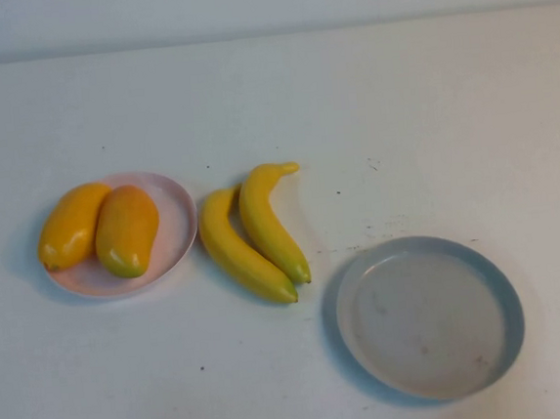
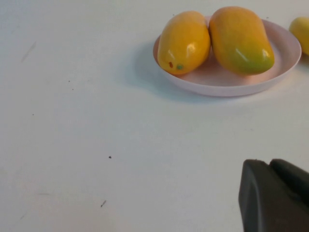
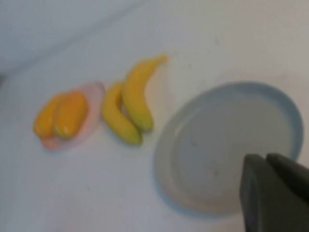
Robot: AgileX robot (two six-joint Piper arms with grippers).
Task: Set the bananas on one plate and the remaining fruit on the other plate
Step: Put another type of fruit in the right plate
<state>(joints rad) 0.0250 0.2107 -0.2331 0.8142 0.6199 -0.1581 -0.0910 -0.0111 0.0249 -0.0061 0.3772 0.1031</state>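
With both mangoes (image 1: 98, 231) on pink plate (image 1: 174, 229), bananas (image 1: 253, 233) lie centre frame; grey-blue plate (image 1: 499, 298) lower right. My right gripper (image 3: 275, 193), left gripper (image 2: 275, 195): both shut. Pinch mid-banana.

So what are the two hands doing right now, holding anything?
Left hand: near the pink plate with the mangoes, holding nothing visible; it is shut.
Right hand: above the grey plate, also shut and empty.

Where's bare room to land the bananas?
Grey plate is bare. So is the table beyond it. Crowded: bananas beside pink plate with both mangoes. Left claw, right claw show in wrist views only.
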